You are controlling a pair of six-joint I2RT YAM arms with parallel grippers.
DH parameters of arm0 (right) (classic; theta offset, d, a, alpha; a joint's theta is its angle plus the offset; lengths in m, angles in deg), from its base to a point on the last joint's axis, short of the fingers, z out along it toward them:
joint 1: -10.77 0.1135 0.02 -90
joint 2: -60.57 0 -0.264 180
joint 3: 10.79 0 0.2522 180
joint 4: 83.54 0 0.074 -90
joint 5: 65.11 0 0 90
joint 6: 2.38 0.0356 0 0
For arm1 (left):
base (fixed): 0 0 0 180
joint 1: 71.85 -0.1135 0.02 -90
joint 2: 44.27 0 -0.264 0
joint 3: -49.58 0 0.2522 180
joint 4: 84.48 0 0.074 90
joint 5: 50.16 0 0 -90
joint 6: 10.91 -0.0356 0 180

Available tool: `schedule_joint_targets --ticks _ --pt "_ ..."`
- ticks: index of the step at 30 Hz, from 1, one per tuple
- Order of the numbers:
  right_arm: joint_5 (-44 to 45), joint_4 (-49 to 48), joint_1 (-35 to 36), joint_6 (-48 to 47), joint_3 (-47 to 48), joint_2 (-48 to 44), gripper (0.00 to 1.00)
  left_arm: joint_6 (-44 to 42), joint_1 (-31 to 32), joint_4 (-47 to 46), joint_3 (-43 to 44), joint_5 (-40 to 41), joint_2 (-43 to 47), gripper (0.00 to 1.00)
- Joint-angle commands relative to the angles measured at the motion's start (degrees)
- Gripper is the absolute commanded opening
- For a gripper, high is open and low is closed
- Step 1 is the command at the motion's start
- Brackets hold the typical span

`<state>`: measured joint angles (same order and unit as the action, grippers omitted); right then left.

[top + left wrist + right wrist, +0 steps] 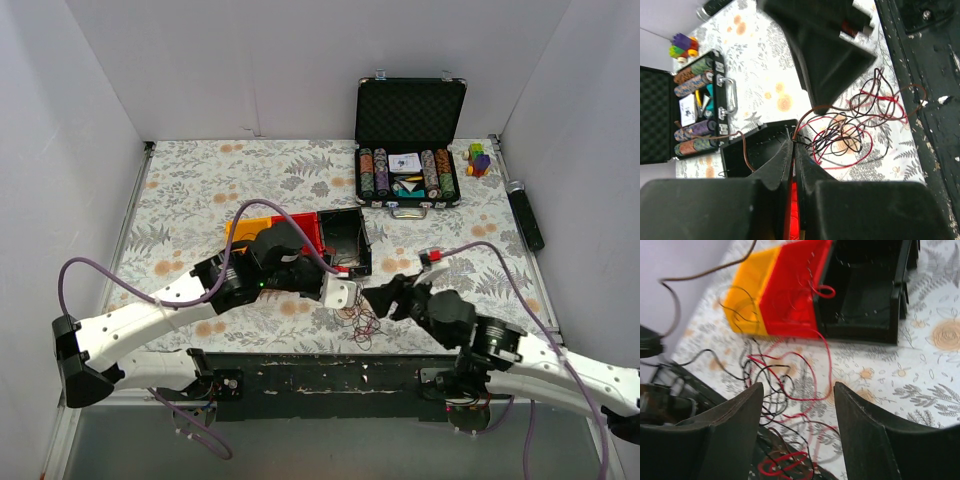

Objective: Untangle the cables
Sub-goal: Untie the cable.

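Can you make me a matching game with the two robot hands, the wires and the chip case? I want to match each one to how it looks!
Things:
1. left gripper
2. right gripper
3. cables
4. chip case

How it looks:
A. lid standing open, at the back right
B. jaws wide apart
C. a tangled heap of red and black
D. pinched shut on thin strands

Pairs: 1-D, 2-B, 3-C, 4-A
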<state>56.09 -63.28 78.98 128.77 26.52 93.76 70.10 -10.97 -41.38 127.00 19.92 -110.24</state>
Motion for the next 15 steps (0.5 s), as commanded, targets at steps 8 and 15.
schedule_joint_targets --ticks 8,15 --pt "-0.96 9.06 -0.26 -6.24 4.13 -15.96 0.68 10.92 0.20 -4.29 -0.46 0.06 2.08 0.00" --pt "-9.92 0.63 -0.27 -12.31 7.38 -12.81 0.69 12.16 0.20 -5.00 -1.25 -0.21 0.50 0.00"
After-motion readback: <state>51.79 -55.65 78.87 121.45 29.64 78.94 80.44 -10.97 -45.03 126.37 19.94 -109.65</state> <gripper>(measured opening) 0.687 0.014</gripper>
